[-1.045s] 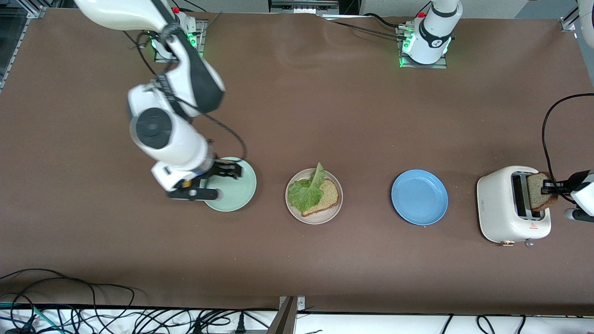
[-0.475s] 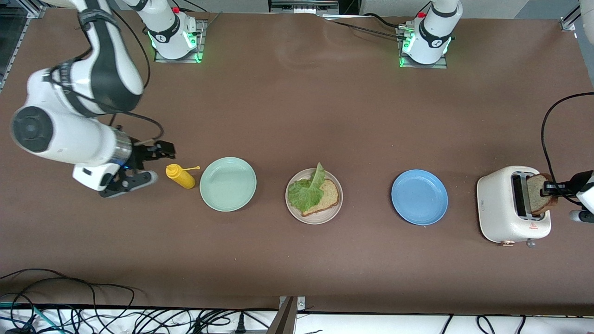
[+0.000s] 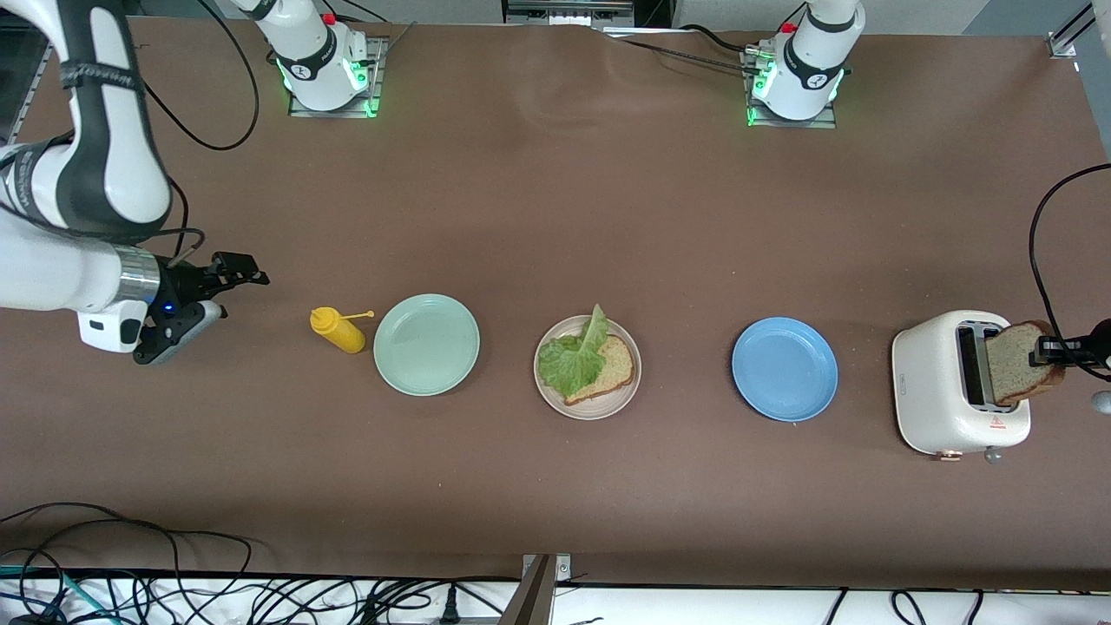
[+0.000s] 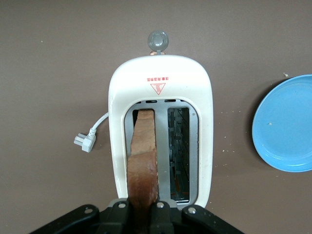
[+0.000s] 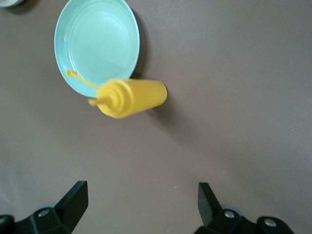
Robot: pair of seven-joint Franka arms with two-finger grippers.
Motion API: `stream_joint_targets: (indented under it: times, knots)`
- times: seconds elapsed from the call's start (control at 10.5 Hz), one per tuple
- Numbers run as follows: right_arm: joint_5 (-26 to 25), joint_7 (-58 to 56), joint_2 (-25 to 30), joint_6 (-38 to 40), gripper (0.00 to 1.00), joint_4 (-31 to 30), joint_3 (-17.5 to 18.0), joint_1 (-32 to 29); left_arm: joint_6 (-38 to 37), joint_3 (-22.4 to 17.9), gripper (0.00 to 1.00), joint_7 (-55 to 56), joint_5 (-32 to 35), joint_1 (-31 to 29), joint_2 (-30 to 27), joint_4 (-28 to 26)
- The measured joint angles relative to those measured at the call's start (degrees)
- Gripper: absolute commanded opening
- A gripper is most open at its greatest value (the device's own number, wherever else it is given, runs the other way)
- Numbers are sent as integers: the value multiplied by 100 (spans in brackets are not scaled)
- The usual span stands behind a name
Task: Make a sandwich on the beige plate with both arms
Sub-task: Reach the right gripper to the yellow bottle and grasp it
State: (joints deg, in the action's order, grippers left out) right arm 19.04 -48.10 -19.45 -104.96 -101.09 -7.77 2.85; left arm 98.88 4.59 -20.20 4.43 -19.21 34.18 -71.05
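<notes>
Three plates stand in a row across the brown desk [image 3: 555,217]; one mint-green plate [image 3: 426,345] toward the right arm's end, one beige plate [image 3: 588,368] in the middle, one blue plate [image 3: 785,369] toward the left arm's end.

The beige plate carries one bread slice [image 3: 608,369] with one lettuce leaf [image 3: 573,358] lying on it, the leaf overhanging the slice and part of the plate; no second slice lies on top.

One white toaster [image 3: 942,395] stands at the left arm's end, near the blue plate; it has two slots; its plug [image 4: 83,142] lies loose on the desk beside it.

One yellow squeeze bottle [image 3: 338,330] stands just beside the mint-green plate, on its right-arm side; its cap tip points at that plate.

Two arms are present. The left pincer [image 3: 1046,351] is over the toaster, its fingers together and clamped on the second bread slice [image 3: 1015,363]; that slice stands on edge, its lower part over one slot, as the left wrist view shows; the other slot is empty.

The right pincer [image 3: 227,276] is over bare desk at the right arm's end, near the bottle; its fingers [image 5: 73,197] stand wide apart and hold nothing.
</notes>
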Motion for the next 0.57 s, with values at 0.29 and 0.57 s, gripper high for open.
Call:
stream_joint_targets:
  times: [0.29,0.57]
  knots:
    - [1029,-1926,-353,-131,100,-300,-5,-489,-80,41,0,346,-41,6,-14,87]
    - [2163,-3957,-881,-123,100,-324,-4,-804,-160,76,0,486,-77,12,-67,340]
